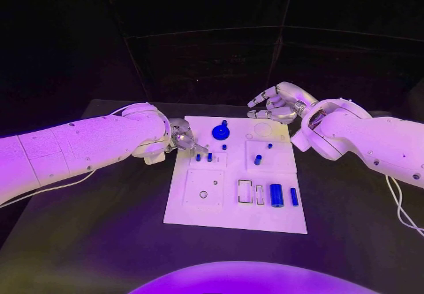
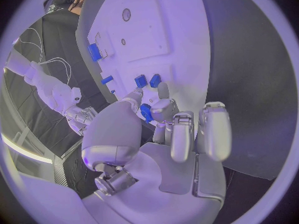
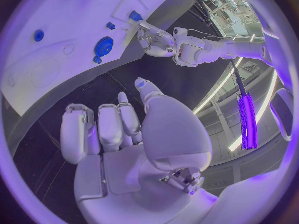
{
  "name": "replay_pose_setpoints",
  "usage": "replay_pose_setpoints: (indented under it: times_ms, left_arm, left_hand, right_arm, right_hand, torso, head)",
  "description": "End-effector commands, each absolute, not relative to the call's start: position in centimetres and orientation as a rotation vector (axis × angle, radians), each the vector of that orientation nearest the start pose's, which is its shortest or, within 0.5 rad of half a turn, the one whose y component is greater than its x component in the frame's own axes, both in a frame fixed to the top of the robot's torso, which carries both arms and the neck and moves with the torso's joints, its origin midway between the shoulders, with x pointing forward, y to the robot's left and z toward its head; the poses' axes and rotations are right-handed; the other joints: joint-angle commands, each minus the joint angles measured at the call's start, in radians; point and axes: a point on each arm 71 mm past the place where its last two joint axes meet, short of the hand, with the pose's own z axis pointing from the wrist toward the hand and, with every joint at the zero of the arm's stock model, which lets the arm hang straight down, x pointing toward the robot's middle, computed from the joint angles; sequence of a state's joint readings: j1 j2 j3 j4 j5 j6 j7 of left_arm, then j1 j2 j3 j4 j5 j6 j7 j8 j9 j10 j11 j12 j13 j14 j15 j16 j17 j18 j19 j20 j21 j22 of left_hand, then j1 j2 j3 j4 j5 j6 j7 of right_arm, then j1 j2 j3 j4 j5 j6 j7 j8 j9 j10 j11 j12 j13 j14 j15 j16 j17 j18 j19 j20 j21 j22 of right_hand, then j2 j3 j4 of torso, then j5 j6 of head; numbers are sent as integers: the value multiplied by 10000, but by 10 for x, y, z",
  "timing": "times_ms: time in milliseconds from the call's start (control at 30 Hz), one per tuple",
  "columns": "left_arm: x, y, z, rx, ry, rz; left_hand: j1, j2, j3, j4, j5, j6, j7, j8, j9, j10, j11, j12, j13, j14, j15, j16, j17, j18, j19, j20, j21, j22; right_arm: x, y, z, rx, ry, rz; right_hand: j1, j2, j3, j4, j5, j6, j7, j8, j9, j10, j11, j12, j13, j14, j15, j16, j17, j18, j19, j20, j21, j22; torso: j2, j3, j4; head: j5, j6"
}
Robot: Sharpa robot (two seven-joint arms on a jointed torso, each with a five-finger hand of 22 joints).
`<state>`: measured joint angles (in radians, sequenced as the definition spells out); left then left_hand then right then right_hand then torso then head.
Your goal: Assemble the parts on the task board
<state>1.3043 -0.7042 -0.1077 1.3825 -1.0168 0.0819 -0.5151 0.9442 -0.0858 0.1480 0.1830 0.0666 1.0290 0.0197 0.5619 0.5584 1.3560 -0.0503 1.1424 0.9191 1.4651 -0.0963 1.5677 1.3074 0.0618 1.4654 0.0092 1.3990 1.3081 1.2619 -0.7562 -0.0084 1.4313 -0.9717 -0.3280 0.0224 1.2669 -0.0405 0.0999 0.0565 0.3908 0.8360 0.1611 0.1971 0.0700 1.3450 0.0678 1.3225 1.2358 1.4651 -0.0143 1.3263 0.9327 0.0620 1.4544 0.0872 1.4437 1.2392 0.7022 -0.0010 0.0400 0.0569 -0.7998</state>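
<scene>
Head view: left hand (image 1: pixel 183 139) at board's (image 1: pixel 212 211) left edge, fingertips beside two small blue parts (image 1: pixel 203 157); whether it touches them, cannot tell. Left wrist view: fingers curled inward, blue parts (image 2: pixel 146 112) just beyond fingertips, none pinched. Right hand (image 1: pixel 278 103) hovers past board's far right corner, fingers loosely apart, holding nothing. Board white, lies on black surface (image 1: pixel 88 233). Round blue part (image 1: pixel 221 131) and blue cylinder (image 1: pixel 276 195) on it.

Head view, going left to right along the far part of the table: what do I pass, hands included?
Left hand at the task board's left edge → round blue part on the board → right hand, off the board's far right corner.
</scene>
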Motion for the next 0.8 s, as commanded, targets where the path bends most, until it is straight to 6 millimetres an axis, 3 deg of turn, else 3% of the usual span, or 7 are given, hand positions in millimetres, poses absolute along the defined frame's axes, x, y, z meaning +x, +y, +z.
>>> replay_pose_setpoints:
  times_ms: [33, 167, 233, 300, 467, 567, 800]
  left_arm:
    - [513, 190, -198, -3010, 21880, -4945]
    - [516, 190, -192, -3446, 21275, -5537]
    - [517, 190, -189, -3625, 20904, -5941]
    - [520, 187, -185, -3749, 20428, -6664]
    - [525, 174, -176, -3281, 19163, -8159]
    - [525, 163, -172, -2148, 18471, -8597]
    - [524, 141, -174, 562, 17653, -8679]
  left_hand:
    - [115, 176, -216, 107, -6, -174, 38, -110, 7, -181, 40, -193, -199, 1057, -72, 31, 2634, -5, 121, -34, -191, -142]
    - [424, 309, -458, 187, 11, -454, 139, -197, 2, -574, 126, -649, -832, 1057, -17, 31, 2634, 99, -70, 3, -571, -634]
    - [780, 383, -543, 108, 52, -718, 249, -293, -48, -1093, 219, -1295, -1693, 1048, 54, 14, 2605, 224, -321, 56, -1060, -1257]
    - [1388, 455, -515, -155, 97, -1189, 455, -476, -161, -2023, 400, -2336, -2983, 856, 196, -342, 2003, 439, -811, 162, -1974, -2385]
    - [3454, 638, 283, -1241, 130, -2260, 1023, -1021, -676, -3919, 936, -3693, -3807, -419, 658, -2245, -702, 1085, -2669, 567, -5260, -6058]
    - [4183, 336, 1273, -1772, 84, -2035, 1182, -1647, -1530, -4264, 1229, -4771, -4827, -903, 936, -2833, -1491, 1195, -2931, 820, -5919, -6618]
    - [4247, -317, 2624, -2298, 99, -1484, 1237, -2564, -2773, -4276, 1298, -5999, -6280, -832, 948, -2746, -1700, 1136, -2592, 931, -5698, -6323]
  right_arm:
    - [517, -184, -146, 2333, 16254, 9784]
    - [518, -184, -146, 2342, 16254, 9771]
    - [518, -184, -146, 2346, 16254, 9765]
    - [518, -185, -146, 2350, 16253, 9760]
    - [518, -184, -146, 2343, 16252, 9769]
    - [518, -184, -146, 2337, 16254, 9782]
    - [518, -183, -146, 2329, 16253, 9803]
  right_hand:
    - [8, 54, -17, 53, 44, -46, -2, 48, -15, -66, 16, -66, -15, 66, -5, -48, -13, 12, -64, 13, -68, -16]
    - [8, 54, -17, 53, 44, -46, -2, 48, -15, -66, 16, -66, -15, 66, -5, -48, -13, 12, -64, 13, -68, -16]
    - [8, 54, -17, 53, 44, -46, -2, 48, -15, -66, 16, -66, -15, 66, -5, -48, -13, 12, -64, 13, -68, -16]
    - [8, 54, -17, 53, 44, -46, -2, 48, -15, -66, 16, -66, -15, 66, -5, -48, -13, 12, -64, 13, -68, -16]
    - [8, 54, -17, 53, 44, -46, -2, 48, -15, -66, 16, -66, -15, 66, -5, -48, -13, 12, -64, 13, -68, -16]
    - [16, 56, -17, 52, 48, -52, -1, 46, -17, -77, 16, -77, -28, 64, -5, -51, -17, 12, -66, 13, -70, -20]
    - [22, 57, -16, 52, 51, -57, -1, 45, -18, -84, 16, -85, -36, 63, -5, -52, -20, 13, -67, 13, -72, -23]
  torso:
    - [4, 6, -6]
    - [4, -2, 0]
    - [2, 4, 3]
    - [6, 13, 8]
    - [10, 4, -8]
    - [23, 2, -24]
    - [8, 9, -6]
  head:
    - [1, 5]
    - [-29, 9]
    - [-36, 20]
    - [-55, 40]
    - [-105, 88]
    - [-147, 136]
    - [-225, 180]
